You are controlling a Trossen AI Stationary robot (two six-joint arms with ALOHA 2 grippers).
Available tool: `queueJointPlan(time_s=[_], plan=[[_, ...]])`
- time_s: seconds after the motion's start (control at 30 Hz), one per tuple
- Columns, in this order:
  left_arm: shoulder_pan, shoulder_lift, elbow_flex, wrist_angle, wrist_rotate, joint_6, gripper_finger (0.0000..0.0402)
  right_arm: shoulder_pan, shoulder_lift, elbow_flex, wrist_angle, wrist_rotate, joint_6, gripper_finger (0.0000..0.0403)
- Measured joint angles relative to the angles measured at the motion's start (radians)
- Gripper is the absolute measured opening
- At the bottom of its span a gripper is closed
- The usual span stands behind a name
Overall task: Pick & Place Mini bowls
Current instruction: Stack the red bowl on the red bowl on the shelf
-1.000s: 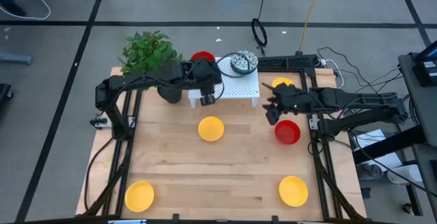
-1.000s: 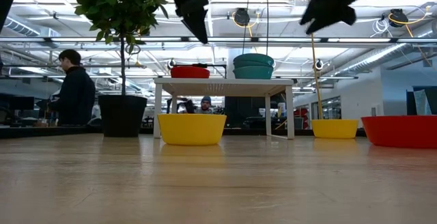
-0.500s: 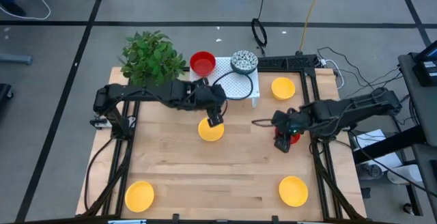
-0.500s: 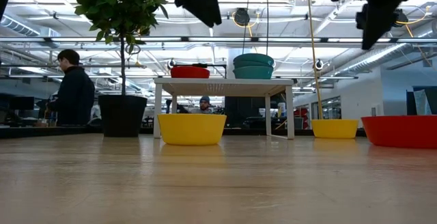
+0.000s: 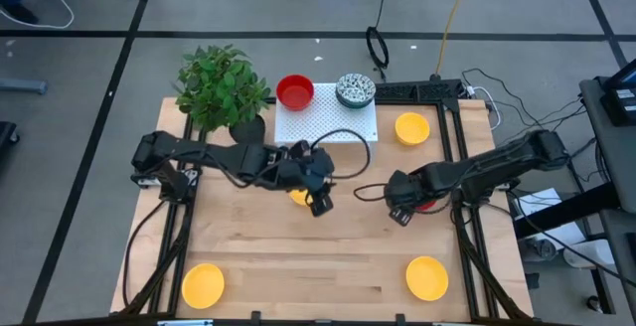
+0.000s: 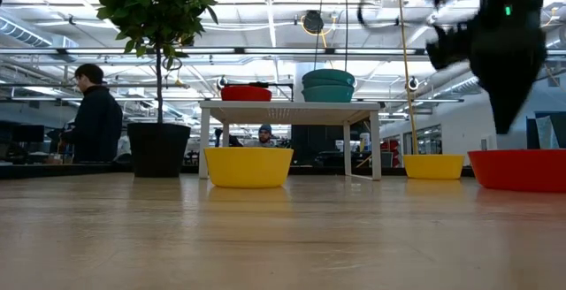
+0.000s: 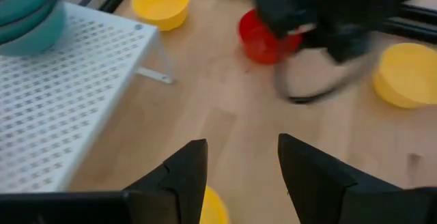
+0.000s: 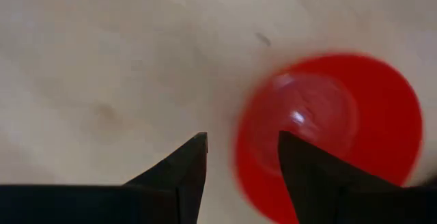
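Several mini bowls are in the high view. A yellow one (image 5: 297,197) sits at the table's middle, half under my left gripper (image 5: 320,204), which hangs open above its near-right edge. A red one (image 5: 429,205) lies right of the middle, mostly under my right arm. My right gripper (image 8: 240,142) points down, open, over the red bowl's (image 8: 328,128) left rim; I see no touch. Other yellow bowls rest at far right (image 5: 411,127), near left (image 5: 203,283) and near right (image 5: 427,276). A red bowl (image 5: 295,91) and a patterned one (image 5: 355,89) stand on the white rack (image 5: 333,125).
A potted plant (image 5: 221,85) stands at the far left beside the rack. Black frame rails run along the table's left (image 5: 179,237) and right (image 5: 467,246) sides. Bare wood lies between the near yellow bowls. A person (image 6: 93,118) is in the room behind.
My left gripper has swung from over the rack toward the near edge and a little right, past the middle yellow bowl, rolling as it went. My right gripper has tipped to point down, sunk, and moved toward the near edge over the red bowl. No bowl has moved.
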Motion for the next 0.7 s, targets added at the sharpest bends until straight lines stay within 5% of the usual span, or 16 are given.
queueJointPlan(time_s=[0.3, 0.7], plan=[[-0.042, 0.001, 0.0, 0.049, 0.0, -0.014, 0.0184, -0.036, -0.021, -0.214, 0.213, -0.131, 0.075, 0.0165], [-0.012, 0.002, 0.0, 0.071, -0.001, -0.013, 0.0184, -0.023, -0.072, -0.214, 0.226, -0.13, 0.062, 0.0135]])
